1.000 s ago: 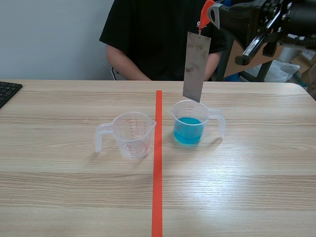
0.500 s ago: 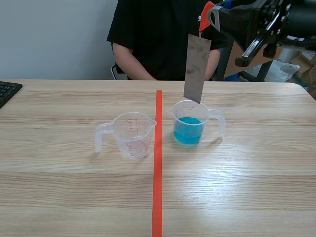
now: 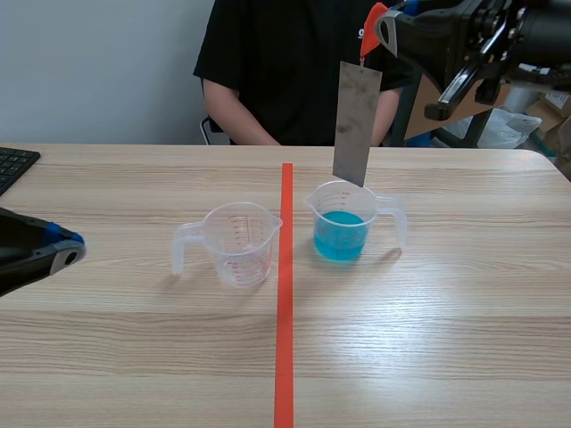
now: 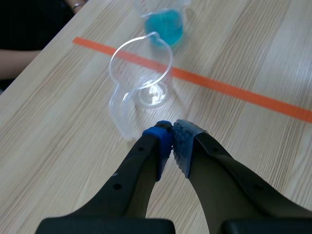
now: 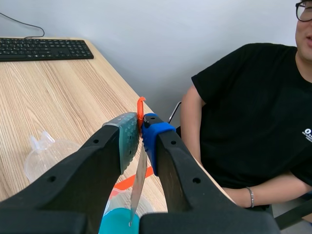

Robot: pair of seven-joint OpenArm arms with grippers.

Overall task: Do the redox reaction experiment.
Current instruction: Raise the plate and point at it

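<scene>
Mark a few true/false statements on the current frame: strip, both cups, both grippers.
1. The right gripper is shut on the metal strip, which hangs upright. True.
2. The strip's lower end is sunk in the blue liquid. False: it hangs at about rim height of the right cup, above the liquid.
3. The cup left of the tape line holds blue liquid. False: the left cup is empty; the liquid is in the right cup.
4. The left gripper is shut on nothing, just short of the left cup's handle. True.
</scene>
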